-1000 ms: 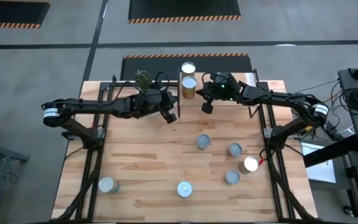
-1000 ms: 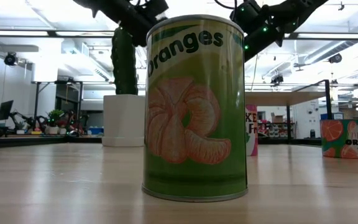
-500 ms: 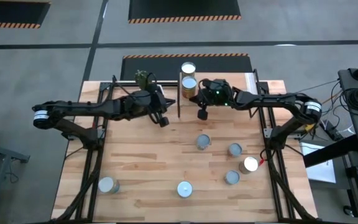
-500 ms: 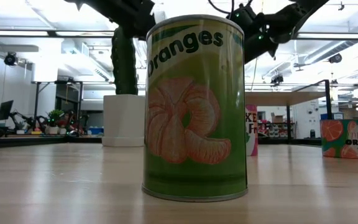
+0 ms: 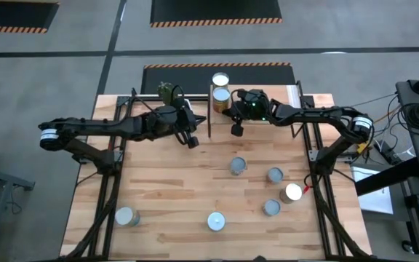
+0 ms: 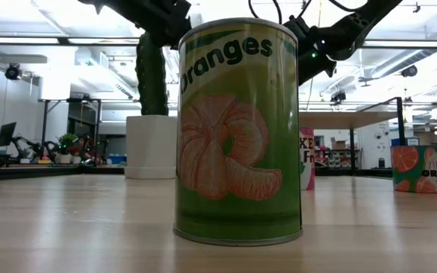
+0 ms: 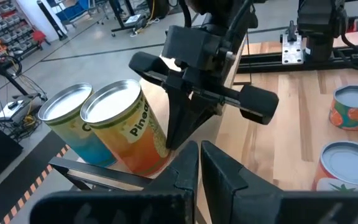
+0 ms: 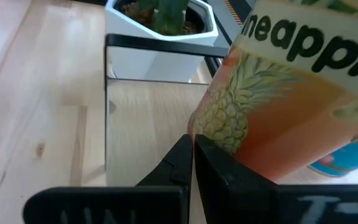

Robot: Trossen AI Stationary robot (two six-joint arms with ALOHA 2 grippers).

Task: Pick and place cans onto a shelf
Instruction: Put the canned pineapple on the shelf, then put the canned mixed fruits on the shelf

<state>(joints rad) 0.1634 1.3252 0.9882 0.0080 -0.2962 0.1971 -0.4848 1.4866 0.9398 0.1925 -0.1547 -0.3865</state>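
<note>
— Where are we?

— Between picks, we judge. Two cans [image 5: 220, 89] stand on the shelf [image 7: 104, 180]; six wait on the tabletop [image 5: 166, 189]. Both our left fingers [image 7: 199, 163] and right fingers [image 8: 188, 155] are pressed together, empty, near the shelf.

— Next?

— Swing out, spread over the nearest can [image 5: 238, 166].

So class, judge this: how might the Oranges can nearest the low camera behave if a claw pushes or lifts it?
The Oranges can looks rigid metal, so probably stiff. Standing upright and tall, it may tip if pushed high. Once tipped, its round body would likely roll.
</note>
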